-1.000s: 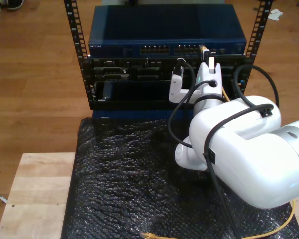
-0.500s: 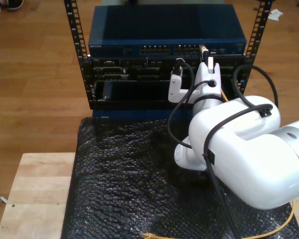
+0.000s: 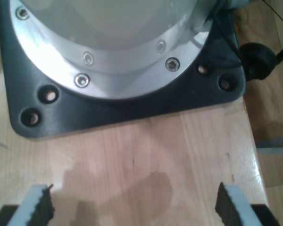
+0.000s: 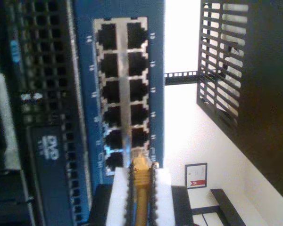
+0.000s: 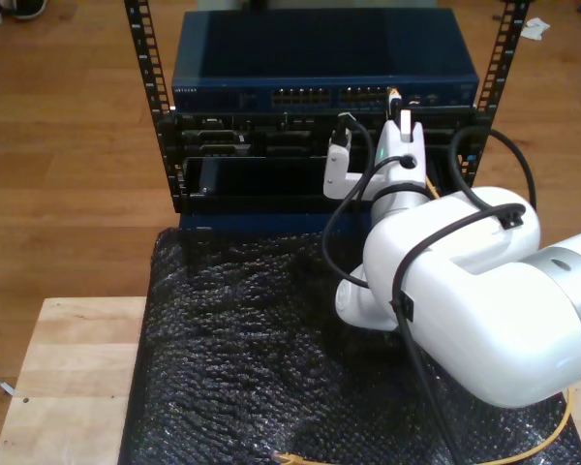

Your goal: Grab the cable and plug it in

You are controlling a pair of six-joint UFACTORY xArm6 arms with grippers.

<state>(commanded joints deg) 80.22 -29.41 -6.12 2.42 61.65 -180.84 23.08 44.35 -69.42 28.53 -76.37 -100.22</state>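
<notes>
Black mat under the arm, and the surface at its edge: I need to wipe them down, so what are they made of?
The black mat looks like plastic bubble wrap: pebbled, with glossy glints. The table at the exterior view's left looks like pale, smooth wood; grain lines show, and it may be sealed.

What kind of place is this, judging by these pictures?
Probably a robotics lab or test room, not a real server room: a small equipment rack with a blue network switch stands on a wooden floor, beside a wooden table padded with black bubble wrap.

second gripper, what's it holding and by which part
My second gripper pinches the cable just behind its plug.
</notes>
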